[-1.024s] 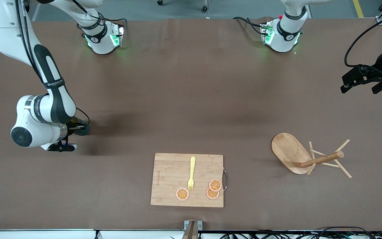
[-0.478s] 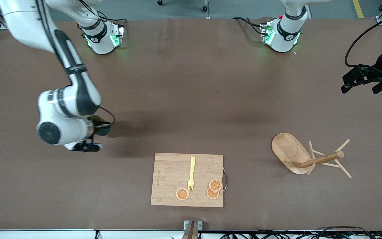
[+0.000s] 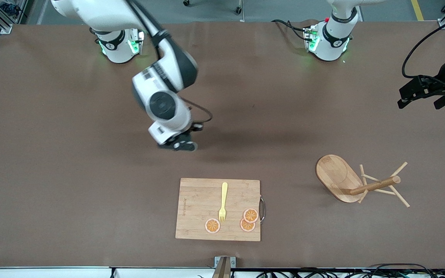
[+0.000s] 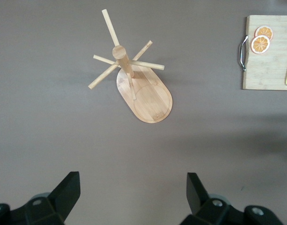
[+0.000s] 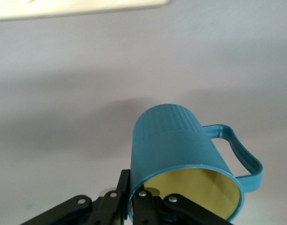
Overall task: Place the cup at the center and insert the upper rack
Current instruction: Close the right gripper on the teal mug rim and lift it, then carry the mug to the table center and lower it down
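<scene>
The cup [image 5: 180, 154], ribbed teal outside and mustard yellow inside, hangs tilted above the bare table in the right wrist view. My right gripper [image 5: 134, 197] is shut on its rim, one finger inside and one outside, with the handle turned away from the fingers. From the front, the right gripper [image 3: 184, 143] hangs over the middle of the table and its wrist hides the cup. The upper rack [image 3: 342, 177], a wooden mug tree, stands upright on its base toward the left arm's end [image 4: 143, 89]. My left gripper [image 3: 419, 92] waits open and holds nothing [image 4: 133, 197].
A wooden cutting board [image 3: 207, 200] lies near the front edge of the table. On it are a yellow fork [image 3: 223, 200] and three orange slices [image 3: 250, 215]. The board's edge shows in the right wrist view [image 5: 63, 9].
My right arm has carried the cup from the right arm's end of the table to over the middle. The left arm and the mug tree have not moved.
</scene>
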Robot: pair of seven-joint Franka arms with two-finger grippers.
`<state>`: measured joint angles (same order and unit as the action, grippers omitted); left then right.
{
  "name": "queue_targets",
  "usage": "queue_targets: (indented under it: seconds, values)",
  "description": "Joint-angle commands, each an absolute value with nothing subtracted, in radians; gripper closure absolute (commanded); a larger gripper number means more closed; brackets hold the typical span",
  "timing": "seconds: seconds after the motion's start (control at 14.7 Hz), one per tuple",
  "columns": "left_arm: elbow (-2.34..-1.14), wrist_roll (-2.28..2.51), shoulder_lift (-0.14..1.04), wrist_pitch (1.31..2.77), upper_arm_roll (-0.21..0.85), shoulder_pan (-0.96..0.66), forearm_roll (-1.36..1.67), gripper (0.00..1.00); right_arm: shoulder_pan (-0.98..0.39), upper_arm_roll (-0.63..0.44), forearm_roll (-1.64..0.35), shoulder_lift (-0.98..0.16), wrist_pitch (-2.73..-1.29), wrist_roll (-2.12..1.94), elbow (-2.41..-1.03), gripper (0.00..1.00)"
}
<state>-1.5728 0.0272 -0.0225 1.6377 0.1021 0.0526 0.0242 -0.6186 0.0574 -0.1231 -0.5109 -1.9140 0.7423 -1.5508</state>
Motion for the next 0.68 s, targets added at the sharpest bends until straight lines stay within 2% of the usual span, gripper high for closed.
queue_targets:
  seconds: [0.0,0.27,0.61]
  values:
    - [-1.562,0.038,-0.017,1.64,0.107,0.057,0.02,0.0,-0.695,0.045,-0.17,-0.592,-1.919,0.822,-1.455,1.0]
    - [-1.562,0.04,-0.017,1.64,0.107,0.057,0.021,0.0,-0.791,0.044,-0.209,-0.708,-1.977,0.873,-1.327,1.0]
    - [-1.56,0.04,-0.014,1.64,0.107,0.057,0.021,0.0,-0.848,0.046,-0.212,-0.741,-1.977,0.876,-1.285,1.0]
